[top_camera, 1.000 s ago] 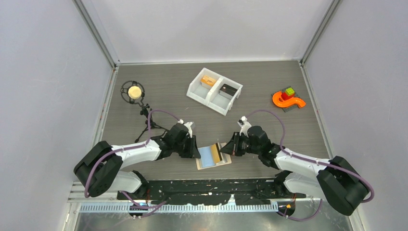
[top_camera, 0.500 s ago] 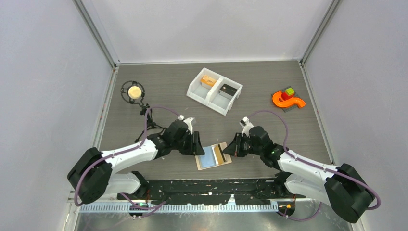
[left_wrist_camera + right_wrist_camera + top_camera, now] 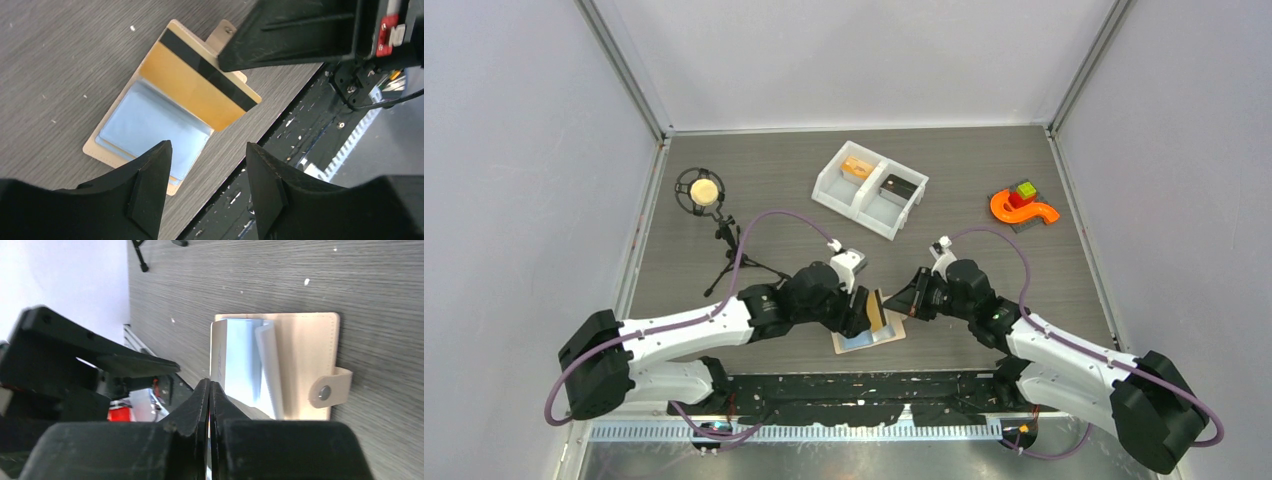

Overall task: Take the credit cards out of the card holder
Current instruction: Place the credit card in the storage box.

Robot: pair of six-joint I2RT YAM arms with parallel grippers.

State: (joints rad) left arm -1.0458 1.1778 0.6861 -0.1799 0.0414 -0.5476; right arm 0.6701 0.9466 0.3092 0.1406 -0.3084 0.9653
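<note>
The beige card holder (image 3: 864, 338) lies open at the table's near edge, its light blue lining up (image 3: 145, 122). An orange-tan credit card (image 3: 197, 82) with a black stripe sits tilted over the holder's right half. My right gripper (image 3: 904, 300) is shut on that card's outer edge. In the right wrist view the jaws (image 3: 210, 385) are pressed together, and the holder (image 3: 305, 345) with its snap tab (image 3: 327, 390) lies beyond. My left gripper (image 3: 862, 305) hovers open over the holder's left side, fingers (image 3: 150, 185) apart and empty. I cannot tell whether the card's inner end is still in a pocket.
A white two-compartment bin (image 3: 834, 190) stands at mid table, with an orange flat item (image 3: 857, 168) and a dark one (image 3: 896, 187) inside. A small tripod with a round head (image 3: 701, 190) is at the left. An orange toy (image 3: 1022, 207) is at the right. The black frame rail (image 3: 310, 125) runs along the near edge.
My left gripper has swung right and now sits over the holder. My right gripper has stayed shut on the orange card and shifted slightly.
</note>
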